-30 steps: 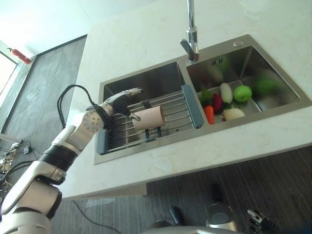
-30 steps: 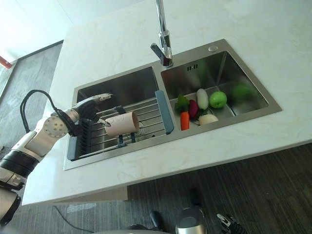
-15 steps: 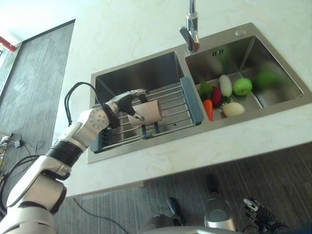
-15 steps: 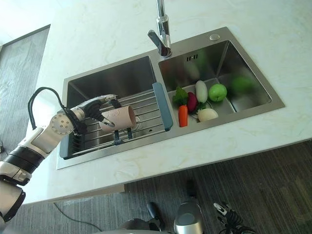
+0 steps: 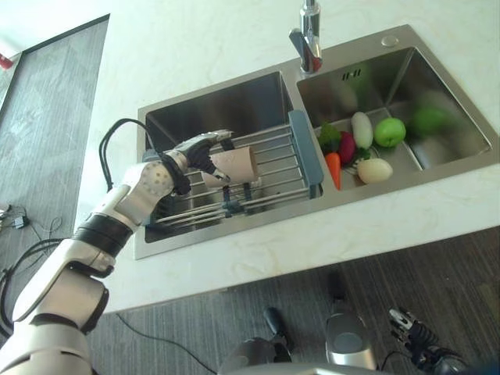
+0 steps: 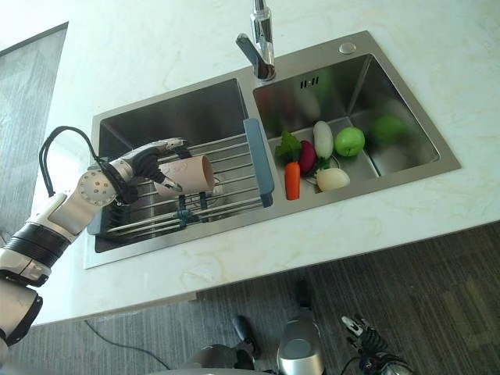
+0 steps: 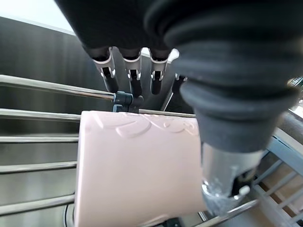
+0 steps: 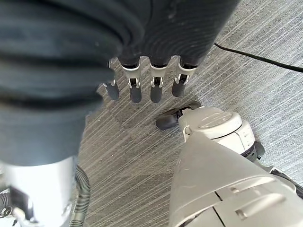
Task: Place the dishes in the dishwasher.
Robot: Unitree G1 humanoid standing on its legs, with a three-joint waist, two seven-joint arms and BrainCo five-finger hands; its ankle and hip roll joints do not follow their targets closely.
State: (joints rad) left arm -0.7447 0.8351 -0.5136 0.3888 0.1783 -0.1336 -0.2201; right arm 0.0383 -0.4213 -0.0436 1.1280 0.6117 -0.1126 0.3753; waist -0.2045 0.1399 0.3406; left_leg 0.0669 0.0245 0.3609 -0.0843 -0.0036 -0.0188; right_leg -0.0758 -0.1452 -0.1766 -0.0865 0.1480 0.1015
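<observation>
In the left eye view, the robot's left hand (image 5: 195,153) sits left of centre over the wire drying rack (image 5: 273,176) that spans the left basin of the steel double sink (image 5: 234,109), its fingers and thumb still spread open around a pale pink ceramic cup (image 5: 234,165) that lies on its side on the bars. In the right eye view the same cup (image 6: 191,175) shows mid-left, apparently resting on the rack, while vegetables and a green apple (image 6: 349,141) lie in the right basin. The left wrist view shows the fingers (image 7: 133,78) reaching over the cup's far edge and the thumb down its near side, a grasp not yet closed. The right wrist view shows the right hand (image 8: 151,80) hanging relaxed over striped grey floor (image 8: 265,94). I judge the task barely begun: the cup is not lifted, and no dishwasher is seen.
</observation>
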